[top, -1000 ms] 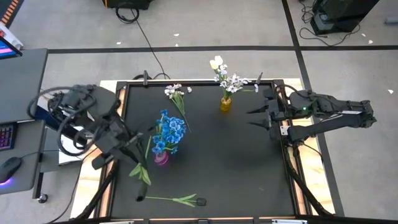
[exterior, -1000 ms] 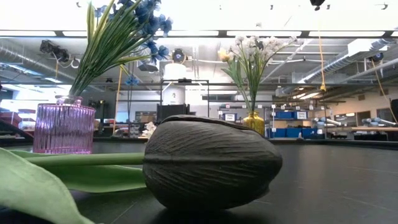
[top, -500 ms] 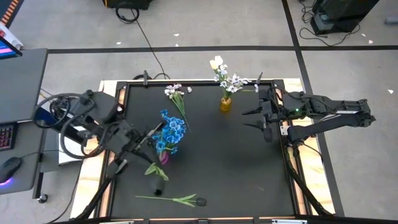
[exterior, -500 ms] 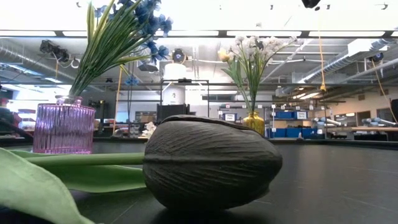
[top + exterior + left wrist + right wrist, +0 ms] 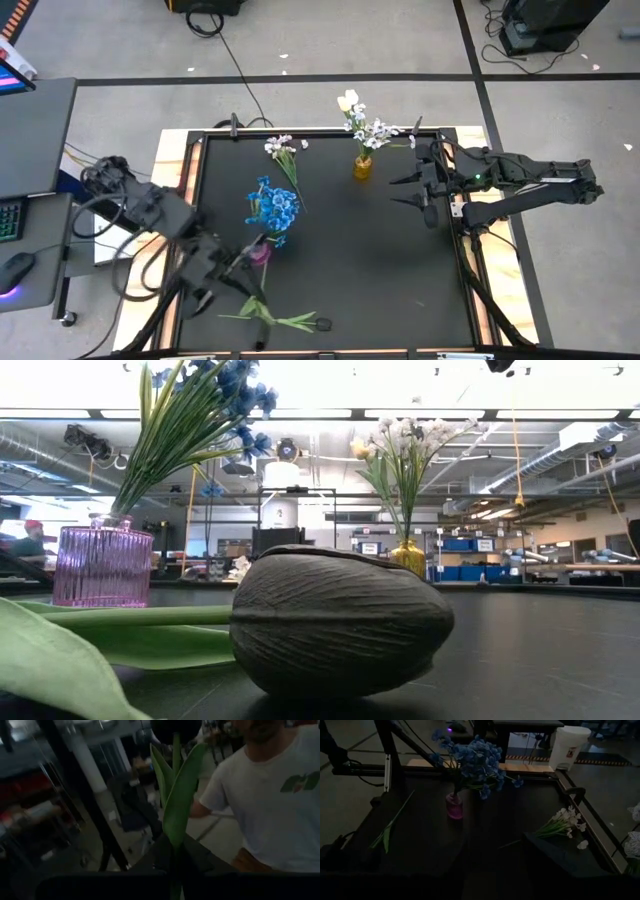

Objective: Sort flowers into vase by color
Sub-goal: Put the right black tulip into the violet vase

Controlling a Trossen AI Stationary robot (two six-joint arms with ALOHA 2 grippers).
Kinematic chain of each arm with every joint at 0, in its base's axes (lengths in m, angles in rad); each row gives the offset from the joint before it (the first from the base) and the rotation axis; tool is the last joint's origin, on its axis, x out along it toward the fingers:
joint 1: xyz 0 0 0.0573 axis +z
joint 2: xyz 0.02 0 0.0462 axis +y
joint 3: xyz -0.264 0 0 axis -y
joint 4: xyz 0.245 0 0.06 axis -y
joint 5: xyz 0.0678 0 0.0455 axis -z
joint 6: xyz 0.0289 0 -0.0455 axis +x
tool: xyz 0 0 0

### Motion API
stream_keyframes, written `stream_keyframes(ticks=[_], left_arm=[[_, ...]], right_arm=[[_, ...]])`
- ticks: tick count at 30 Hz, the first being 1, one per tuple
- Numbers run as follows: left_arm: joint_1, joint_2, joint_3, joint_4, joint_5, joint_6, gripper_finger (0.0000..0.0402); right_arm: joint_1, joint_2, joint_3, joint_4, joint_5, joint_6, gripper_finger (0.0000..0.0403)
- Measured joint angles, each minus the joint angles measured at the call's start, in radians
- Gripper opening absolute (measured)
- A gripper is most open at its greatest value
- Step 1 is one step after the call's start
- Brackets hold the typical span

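Note:
My left gripper (image 5: 238, 268) is shut on a dark-budded tulip (image 5: 258, 303), above the table near its near left corner. In the left wrist view its green leaves (image 5: 176, 795) and dark bud (image 5: 175, 727) stick out ahead of the fingers. A second dark tulip (image 5: 322, 324) lies flat on the table by the near edge, and its bud (image 5: 340, 625) fills the low view. Blue flowers (image 5: 272, 210) stand in a pink vase (image 5: 260, 253). White flowers (image 5: 365, 125) stand in a yellow vase (image 5: 363, 165). My right gripper (image 5: 398, 191) waits open at the right. My left gripper pinches the tulip's stem (image 5: 175, 870) between its two fingers, below the leaves. The fingers point level toward the table's near edge, and the stem runs on along them. The flower is lifted clear of the table, its bud farthest from the gripper.
A spray of small white blossoms (image 5: 283, 150) lies on the table at the far left, also in the right wrist view (image 5: 565, 825). A person in a white T-shirt (image 5: 270, 810) stands beyond the table's near edge. The black mat's middle (image 5: 370, 260) is bare.
My left gripper has swung toward the table's near edge and come down, carrying the dark tulip. The flower has stayed in the hold, and its leaves now hang over the tulip lying on the table.

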Motion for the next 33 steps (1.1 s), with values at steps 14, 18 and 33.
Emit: stream_keyframes(ticks=[14, 18, 33], left_arm=[[-0.146, -0.32, -0.658, 0.522, -0.195, 0.049, 0.0022], [-0.144, -0.427, -0.81, 0.618, -0.218, 0.046, 0.0022], [-0.106, -0.644, -1.081, 0.672, -0.351, 0.019, 0.0022]], right_arm=[[0.0, 0.0, 0.0, 0.013, 0.0, 0.024, 0.019], [0.0, 0.0, 0.0, 0.015, 0.002, 0.045, 0.019], [0.0, 0.0, 0.0, 0.064, 0.006, 0.069, 0.019]])
